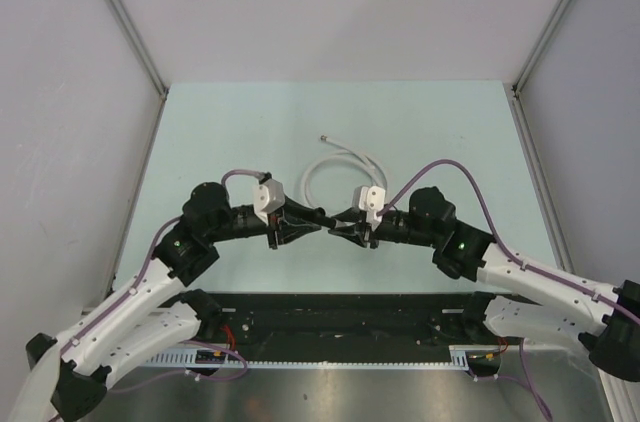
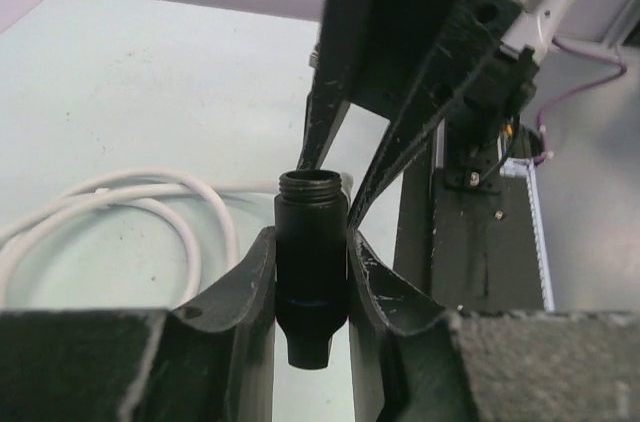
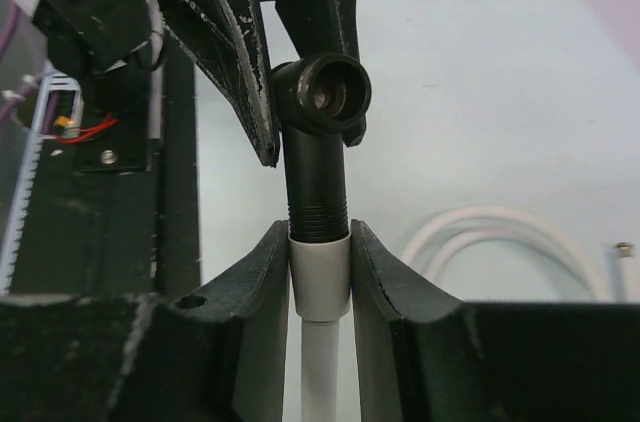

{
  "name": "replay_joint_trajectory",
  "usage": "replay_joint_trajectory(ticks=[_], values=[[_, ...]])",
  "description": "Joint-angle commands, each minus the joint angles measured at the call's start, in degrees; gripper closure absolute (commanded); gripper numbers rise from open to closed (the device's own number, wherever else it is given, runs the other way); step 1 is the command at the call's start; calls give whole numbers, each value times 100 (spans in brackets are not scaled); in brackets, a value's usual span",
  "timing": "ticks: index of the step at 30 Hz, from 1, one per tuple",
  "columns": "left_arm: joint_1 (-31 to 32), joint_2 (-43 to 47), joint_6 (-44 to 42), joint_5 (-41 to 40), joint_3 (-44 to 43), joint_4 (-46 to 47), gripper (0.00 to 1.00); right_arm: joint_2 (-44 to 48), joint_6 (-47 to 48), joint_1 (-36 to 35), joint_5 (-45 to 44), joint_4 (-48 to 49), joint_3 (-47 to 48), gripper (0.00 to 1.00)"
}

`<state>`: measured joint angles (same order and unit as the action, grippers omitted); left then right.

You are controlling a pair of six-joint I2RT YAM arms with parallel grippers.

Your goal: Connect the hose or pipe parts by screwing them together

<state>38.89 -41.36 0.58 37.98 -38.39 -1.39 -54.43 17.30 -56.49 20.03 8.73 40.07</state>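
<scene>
My two grippers meet above the middle of the table. The left gripper (image 1: 310,223) (image 2: 311,242) is shut on a black fitting (image 2: 311,272) with a threaded end. The right gripper (image 1: 346,227) (image 3: 320,234) is shut on the silvery-white collar (image 3: 320,267) at one end of the white hose (image 1: 335,164). In the right wrist view the black fitting (image 3: 318,167) runs its threads down into that collar. The hose lies in a loose loop behind the grippers (image 2: 120,197) (image 3: 500,227). Its other end, with a small fitting (image 1: 323,139) (image 3: 624,250), rests on the table.
The pale green table (image 1: 220,132) is walled by grey panels left, right and behind. A black base plate (image 1: 330,317) and purple cables (image 1: 450,170) lie by the arm bases at the near edge.
</scene>
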Motion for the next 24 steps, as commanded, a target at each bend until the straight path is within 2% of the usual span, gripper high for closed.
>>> replay_joint_trajectory(ticks=[1, 3, 4, 6, 7, 8, 9, 10, 11, 14, 17, 22, 24], values=[[4, -100, -1359, 202, 34, 833, 100, 3, -965, 261, 1328, -99, 220, 97], [4, -126, -1141, 70, 16, 842, 100, 90, -983, 261, 1005, -257, 229, 82], [4, -118, -1000, -9, 16, 894, 100, 152, -974, 261, 881, -319, 229, 64], [4, -30, -359, -500, -19, 956, 100, 284, -904, 261, 424, -503, 220, 51], [4, 14, -96, -780, -37, 965, 100, 441, -878, 253, 249, -556, 220, 38], [4, 67, 272, -1061, -72, 965, 100, 521, -851, 235, -119, -600, 220, 34], [4, 171, 1016, -1638, -81, 965, 100, 582, -747, 217, -322, -688, 220, 30], [-5, 233, 1336, -1836, -81, 956, 100, 722, -702, 122, -585, -689, 211, 23], [-5, 286, 1618, -1933, -89, 947, 100, 776, -615, 51, -1136, -680, 194, 21], [-5, 558, 2838, -2118, -98, 930, 100, 855, 9, -309, -1868, -645, 71, 20], [-5, 760, 3735, -2505, -177, 579, 100, 812, 773, -826, -2737, -496, 27, 23], [-5, 955, 4722, -2620, -264, 70, 100, 636, 1784, -1382, -3540, 374, -87, 27], [-5, 867, 4978, -2594, -431, -499, 100, 478, 2127, -1540, -3708, 663, -87, 28]])
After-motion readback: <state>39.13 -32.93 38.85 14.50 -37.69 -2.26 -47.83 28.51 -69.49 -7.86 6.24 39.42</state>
